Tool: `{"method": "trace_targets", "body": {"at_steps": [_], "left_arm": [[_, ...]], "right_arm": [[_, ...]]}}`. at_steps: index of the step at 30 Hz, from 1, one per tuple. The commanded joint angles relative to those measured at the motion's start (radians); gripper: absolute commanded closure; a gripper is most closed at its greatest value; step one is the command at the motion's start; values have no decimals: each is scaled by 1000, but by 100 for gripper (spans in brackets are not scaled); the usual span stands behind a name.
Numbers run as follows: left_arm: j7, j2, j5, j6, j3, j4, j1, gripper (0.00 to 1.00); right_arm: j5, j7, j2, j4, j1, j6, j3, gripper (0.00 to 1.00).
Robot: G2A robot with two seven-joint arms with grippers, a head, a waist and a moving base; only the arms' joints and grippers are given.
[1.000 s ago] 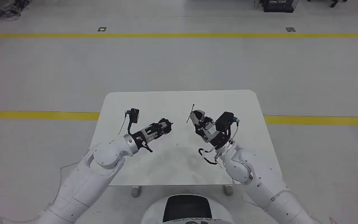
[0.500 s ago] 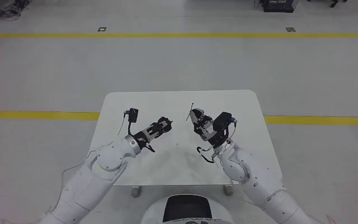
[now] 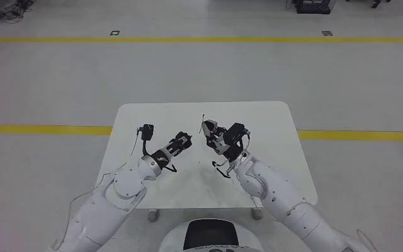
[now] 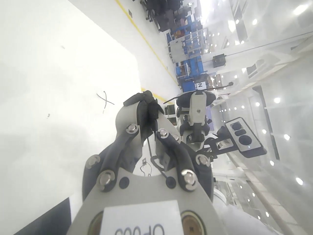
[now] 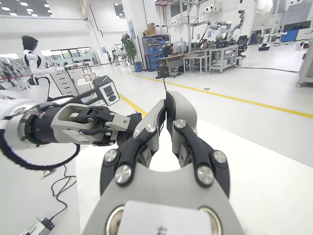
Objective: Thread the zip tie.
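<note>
A thin black zip tie sticks out on both sides of the tips of my right gripper, which is shut on it. From above, the zip tie points away from the robot over the middle of the white table. My left gripper hovers just to the left of my right gripper, a small gap apart. In the left wrist view my left gripper is shut with nothing visible between its pads. Beyond it are the right gripper and the zip tie.
Both grippers hang above the table top. Thin dark crossed lines lie on the table surface under them. A cable trails on the floor beside the table. A yellow floor line runs past both sides.
My right gripper has moved left with the zip tie, closing about half of the gap to my left gripper. The left gripper has stayed almost in place.
</note>
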Motion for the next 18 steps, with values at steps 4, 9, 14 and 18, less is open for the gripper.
{"method": "trace_targets", "body": {"at_steps": [4, 9, 14, 18], "left_arm": [[-4, 0, -2, -2, 0, 1, -1, 100], [-4, 0, -2, -2, 0, 1, -1, 100], [-4, 0, -2, -2, 0, 1, -1, 100], [-4, 0, -2, -2, 0, 1, -1, 100]], "right_arm": [[0, 0, 0, -1, -1, 1, 0, 100], [0, 0, 0, -1, -1, 1, 0, 100], [-9, -31, -8, -3, -14, 19, -2, 100], [-25, -60, -18, 13, -13, 31, -11, 100]]}}
